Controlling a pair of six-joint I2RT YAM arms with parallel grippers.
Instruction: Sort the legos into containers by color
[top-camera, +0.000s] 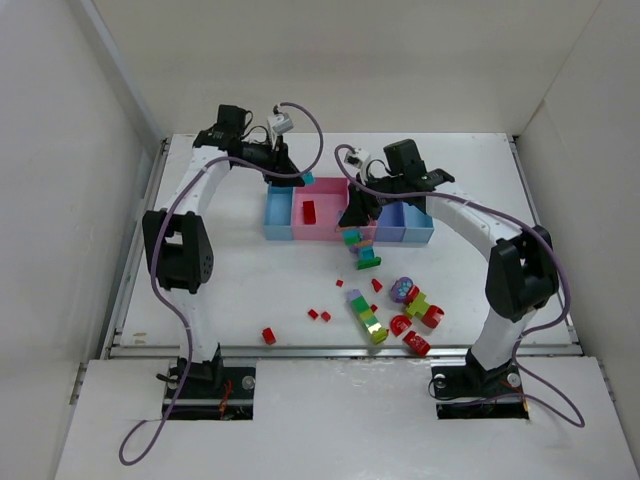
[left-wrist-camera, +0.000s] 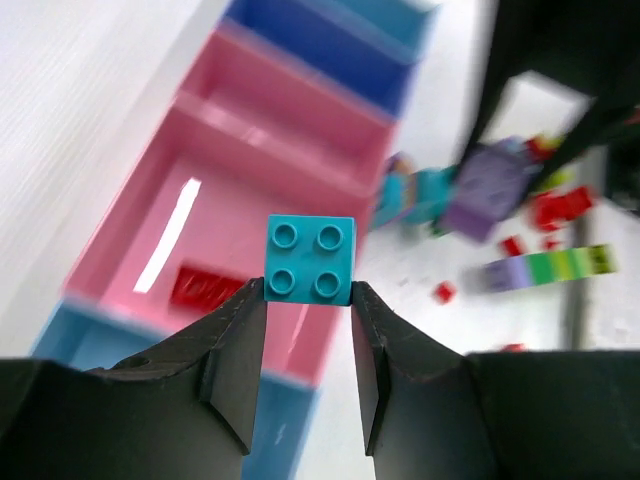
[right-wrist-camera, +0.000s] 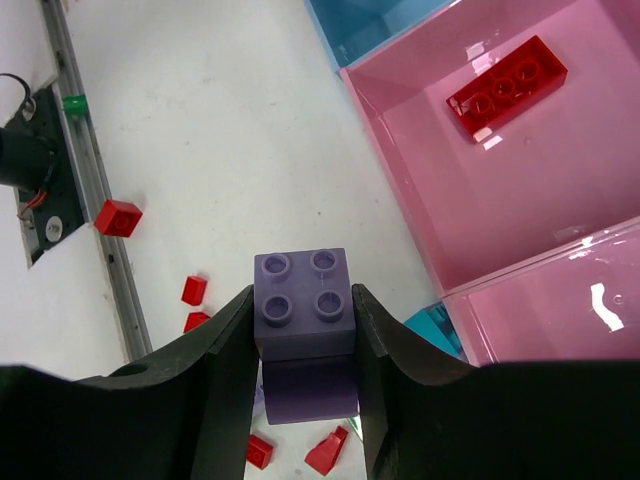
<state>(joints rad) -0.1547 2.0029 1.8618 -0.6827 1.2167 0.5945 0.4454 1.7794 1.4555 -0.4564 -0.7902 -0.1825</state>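
My left gripper (left-wrist-camera: 308, 290) is shut on a teal two-by-two brick (left-wrist-camera: 310, 260) and holds it above the back left corner of the wide pink bin (left-wrist-camera: 120, 240); in the top view this gripper (top-camera: 300, 178) is at the back of the row of containers (top-camera: 322, 238). My right gripper (right-wrist-camera: 303, 300) is shut on a purple brick (right-wrist-camera: 303, 310), held above the table just in front of the pink bins (right-wrist-camera: 400, 170). In the top view it (top-camera: 353, 217) hangs over the row's front edge. A red brick (right-wrist-camera: 506, 87) lies in the wide pink bin.
Loose legos lie in front of the bins: a teal-and-green cluster (top-camera: 363, 250), a purple, green and yellow stack (top-camera: 367, 316), a purple round piece (top-camera: 402, 290), red pieces (top-camera: 416, 343) and small red singles (top-camera: 268, 335). A rail (top-camera: 340, 350) runs along the table's near edge.
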